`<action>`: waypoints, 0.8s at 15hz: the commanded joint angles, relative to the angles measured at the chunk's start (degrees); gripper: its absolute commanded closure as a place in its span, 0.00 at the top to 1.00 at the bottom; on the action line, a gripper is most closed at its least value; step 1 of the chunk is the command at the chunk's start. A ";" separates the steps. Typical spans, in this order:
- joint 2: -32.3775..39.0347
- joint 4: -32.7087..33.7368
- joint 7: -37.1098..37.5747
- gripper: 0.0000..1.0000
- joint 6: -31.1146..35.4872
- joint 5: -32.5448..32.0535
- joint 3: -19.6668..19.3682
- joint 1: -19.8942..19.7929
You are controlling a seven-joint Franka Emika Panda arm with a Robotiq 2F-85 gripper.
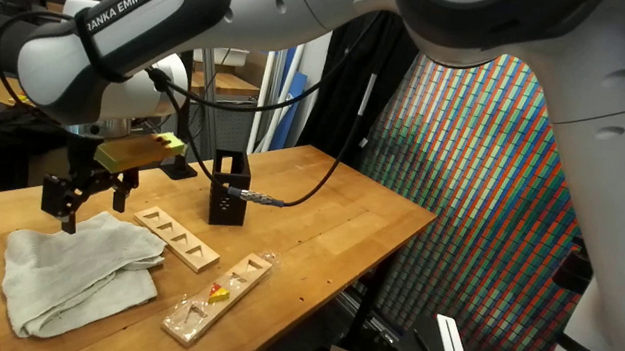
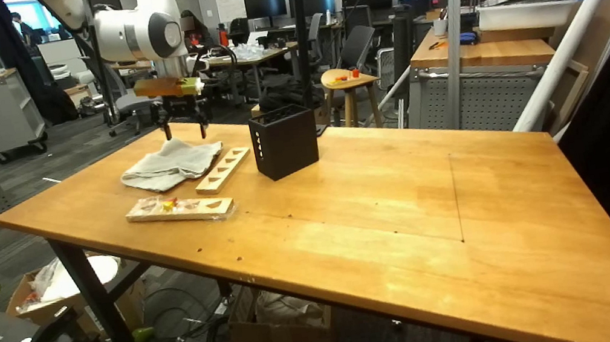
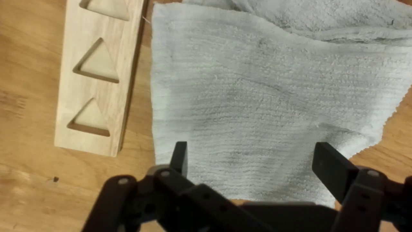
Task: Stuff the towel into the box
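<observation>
Finding the towel [image 2: 172, 166] folded on the table [image 2: 415, 208], with the box [image 2: 287, 143] upright at its three o'clock in an exterior view, presumably for filling from above. Noting the gripper [image 3: 250, 156] over the towel, spread wide and empty, likely to straddle a fold.

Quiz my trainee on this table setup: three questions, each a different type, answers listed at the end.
1. True or false: the towel lies outside the black box.
2. Multiple choice: how does the gripper stand?
A) shut on the towel
B) open over the towel
C) open over the black box
3. Fill in: the unwrapped wooden strip has recesses that are ___ in shape.

Key: 1 true; 2 B; 3 triangular.
</observation>
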 commanded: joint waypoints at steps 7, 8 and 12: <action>8.10 2.73 -6.45 1.00 1.51 5.70 2.75 -2.81; 8.32 2.54 -6.62 1.00 1.64 6.05 2.87 -3.00; 7.94 1.29 -6.29 0.74 1.62 5.99 2.51 -3.06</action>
